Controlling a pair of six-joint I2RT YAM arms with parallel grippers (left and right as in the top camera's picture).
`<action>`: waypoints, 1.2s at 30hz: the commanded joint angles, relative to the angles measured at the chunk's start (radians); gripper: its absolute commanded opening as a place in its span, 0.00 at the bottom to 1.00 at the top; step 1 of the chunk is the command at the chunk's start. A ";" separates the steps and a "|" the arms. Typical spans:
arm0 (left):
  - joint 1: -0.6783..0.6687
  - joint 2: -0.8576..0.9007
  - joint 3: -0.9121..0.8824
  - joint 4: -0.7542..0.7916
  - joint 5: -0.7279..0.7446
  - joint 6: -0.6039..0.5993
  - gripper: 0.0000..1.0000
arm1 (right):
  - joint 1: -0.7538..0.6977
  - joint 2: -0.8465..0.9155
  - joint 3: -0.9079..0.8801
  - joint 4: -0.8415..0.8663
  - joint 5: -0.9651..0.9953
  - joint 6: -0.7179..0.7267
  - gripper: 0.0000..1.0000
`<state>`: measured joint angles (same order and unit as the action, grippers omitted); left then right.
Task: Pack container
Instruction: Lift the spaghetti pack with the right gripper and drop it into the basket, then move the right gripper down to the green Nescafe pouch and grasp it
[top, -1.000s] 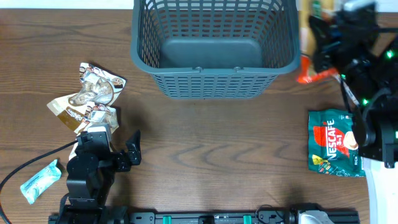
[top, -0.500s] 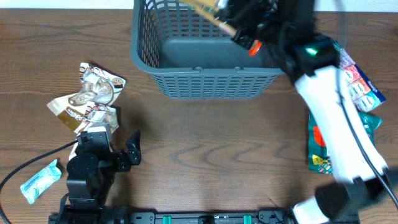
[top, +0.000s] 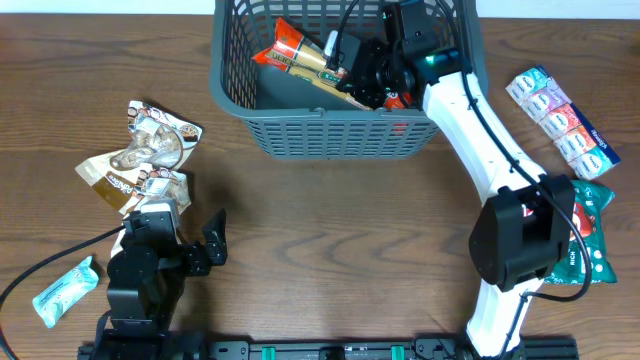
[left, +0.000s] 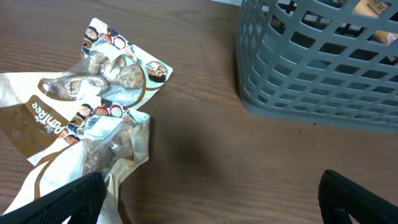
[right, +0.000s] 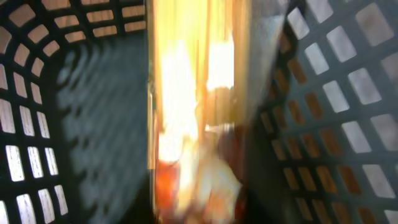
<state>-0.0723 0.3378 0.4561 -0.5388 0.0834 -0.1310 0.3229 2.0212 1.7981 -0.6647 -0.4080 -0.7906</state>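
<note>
Brown woodgrain table (top: 330, 250) bears a dark grey lattice-sided plastic basket (top: 345, 135); inside, right gripper (top: 365, 72) clasps a long glossy orange packet (top: 295, 55); left gripper (left: 211, 202) splayed.

The dark brown wooden table (top: 330, 230) carries a grey lattice basket (top: 340, 135) at the top centre of the frame. At middle left lie crumpled brown-and-white packets (top: 140, 155), touching one another. A pale blue sachet (top: 65, 290) rests in the lower left corner. At upper right lies a strip of small packets (top: 560, 125), and just below it a green packet (top: 592, 250), partly hidden.
</note>
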 joint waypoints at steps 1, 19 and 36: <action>0.003 0.000 0.023 0.000 0.011 -0.006 0.99 | -0.002 -0.049 0.039 0.014 -0.045 0.124 0.85; 0.003 0.000 0.023 -0.007 0.011 -0.006 0.99 | -0.252 -0.472 0.191 -0.087 0.232 0.710 0.73; 0.003 0.000 0.023 -0.006 0.011 -0.005 0.99 | -0.618 -0.743 -0.018 -0.870 0.434 0.781 0.94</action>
<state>-0.0723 0.3386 0.4561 -0.5438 0.0837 -0.1310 -0.2832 1.2789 1.8587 -1.5417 0.0113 -0.0036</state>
